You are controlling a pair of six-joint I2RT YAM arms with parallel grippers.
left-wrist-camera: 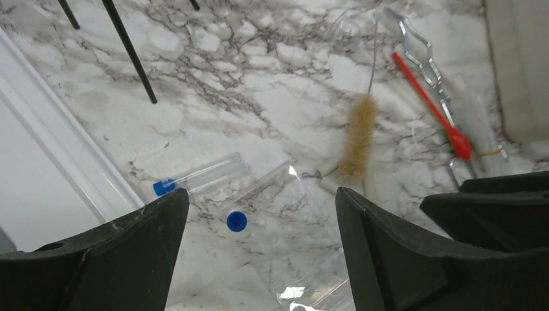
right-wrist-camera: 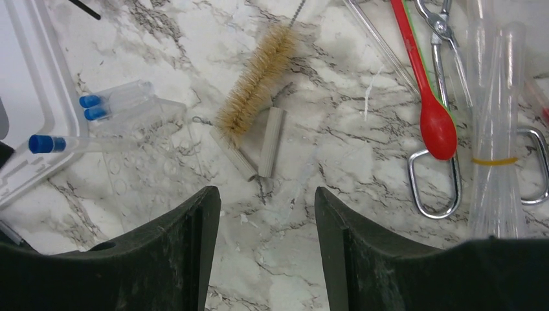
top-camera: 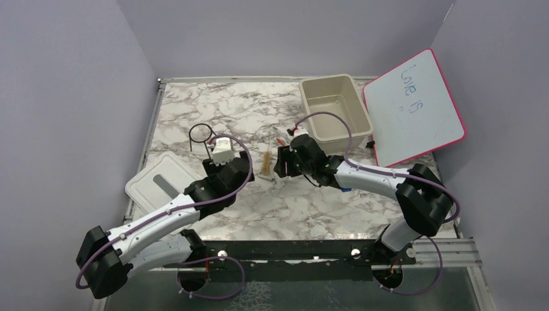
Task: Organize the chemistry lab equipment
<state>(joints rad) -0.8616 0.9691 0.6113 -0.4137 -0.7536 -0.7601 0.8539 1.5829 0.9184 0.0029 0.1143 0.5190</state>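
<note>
My left gripper (left-wrist-camera: 262, 192) is open and empty, just above clear tubes with blue caps (left-wrist-camera: 201, 176) lying on the marble. My right gripper (right-wrist-camera: 266, 190) is open and empty over bare marble, just short of the tan-bristled wire brush (right-wrist-camera: 256, 84) and two short beige cylinders (right-wrist-camera: 270, 141). The red spoon (right-wrist-camera: 434, 123), the metal wire clamp (right-wrist-camera: 440, 188) and a banded bundle of clear pipettes (right-wrist-camera: 495, 129) lie to its right. The black wire ring (top-camera: 201, 135) stands behind the left gripper (top-camera: 223, 155). The right gripper (top-camera: 282, 162) faces the brush (top-camera: 265, 162).
The beige tub (top-camera: 335, 109) stands at the back right, with the pink-framed whiteboard (top-camera: 414, 107) leaning beside it. The white lid (top-camera: 162, 181) lies at the left, by the left arm. Walls close in the table on three sides.
</note>
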